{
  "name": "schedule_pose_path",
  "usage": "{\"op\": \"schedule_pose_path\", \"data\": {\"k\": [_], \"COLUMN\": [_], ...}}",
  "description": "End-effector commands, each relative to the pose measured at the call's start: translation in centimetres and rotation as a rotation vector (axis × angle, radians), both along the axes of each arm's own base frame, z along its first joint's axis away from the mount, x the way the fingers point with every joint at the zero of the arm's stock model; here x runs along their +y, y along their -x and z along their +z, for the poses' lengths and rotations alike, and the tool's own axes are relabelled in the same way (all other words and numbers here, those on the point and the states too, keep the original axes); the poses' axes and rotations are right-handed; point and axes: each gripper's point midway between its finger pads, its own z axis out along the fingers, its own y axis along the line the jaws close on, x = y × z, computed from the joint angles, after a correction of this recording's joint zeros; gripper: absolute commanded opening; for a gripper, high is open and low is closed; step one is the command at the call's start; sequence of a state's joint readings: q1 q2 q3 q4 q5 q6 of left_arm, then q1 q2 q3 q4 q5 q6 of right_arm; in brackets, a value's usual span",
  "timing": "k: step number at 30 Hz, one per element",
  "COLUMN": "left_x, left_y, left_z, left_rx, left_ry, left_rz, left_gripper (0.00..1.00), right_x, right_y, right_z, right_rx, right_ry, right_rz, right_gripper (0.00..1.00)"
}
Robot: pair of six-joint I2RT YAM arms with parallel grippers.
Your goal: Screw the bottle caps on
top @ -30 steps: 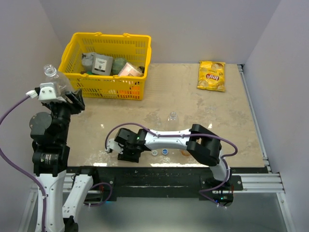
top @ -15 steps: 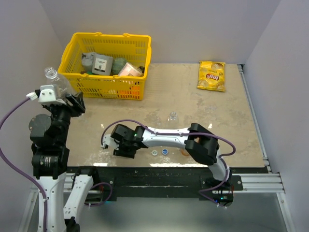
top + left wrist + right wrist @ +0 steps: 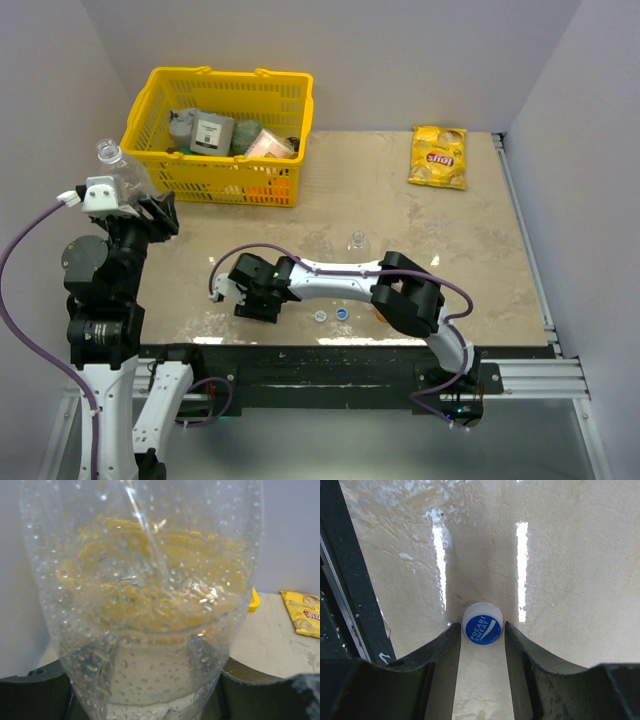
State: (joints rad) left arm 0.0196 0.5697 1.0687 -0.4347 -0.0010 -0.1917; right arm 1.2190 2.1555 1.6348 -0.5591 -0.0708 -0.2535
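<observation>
The left hand is clamped around a clear bottle, held above the 9 o'clock edge of the tabletop with its neck tilted toward 11 o'clock. The right hand lies low near the 6 o'clock edge, its fingertips still open around a blue cap. At its 3 o'clock, a whitish cap and a second blue cap lie just beside each other. Another clear bottle stands upright near the centre. A yellow basket sits at 11 o'clock and a chip bag at 1 o'clock.
</observation>
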Motion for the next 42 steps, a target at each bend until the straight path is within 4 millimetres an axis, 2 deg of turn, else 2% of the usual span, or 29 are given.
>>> {"op": "schedule_pose_path", "data": {"k": [1, 14, 20, 24, 35, 40, 42], "left_x": [-0.2, -0.4, -0.4, -0.5, -0.4, -0.4, -0.4], "left_y": [-0.1, -0.4, -0.5, -0.6, -0.7, -0.8, -0.9], "left_z": [0.4, -0.5, -0.9, -0.9, -1.5, -1.5, -1.5], "left_rx": [-0.023, -0.01, -0.003, -0.005, 0.01, 0.009, 0.009], "left_ry": [0.013, 0.024, 0.024, 0.025, 0.024, 0.027, 0.024], "left_rz": [-0.011, -0.021, -0.025, -0.028, -0.025, -0.025, -0.027], "left_gripper": [0.0, 0.0, 0.0, 0.0, 0.0, 0.0, 0.0], "right_x": [1.9, 1.4, 1.2, 1.3, 1.4, 1.6, 1.8], "right_y": [-0.3, -0.1, -0.5, -0.6, -0.7, -0.8, -1.0], "right_z": [1.6, 1.1, 0.8, 0.7, 0.1, 0.3, 1.0], "right_rx": [-0.011, -0.006, -0.027, -0.031, -0.032, -0.034, -0.046], "right_ry": [-0.06, -0.041, -0.029, -0.029, -0.017, -0.023, -0.034], "right_rz": [0.01, 0.02, 0.012, 0.014, 0.013, 0.015, 0.016], "right_gripper": [0.44, 0.33, 0.39, 0.37, 0.4, 0.33, 0.29]}}
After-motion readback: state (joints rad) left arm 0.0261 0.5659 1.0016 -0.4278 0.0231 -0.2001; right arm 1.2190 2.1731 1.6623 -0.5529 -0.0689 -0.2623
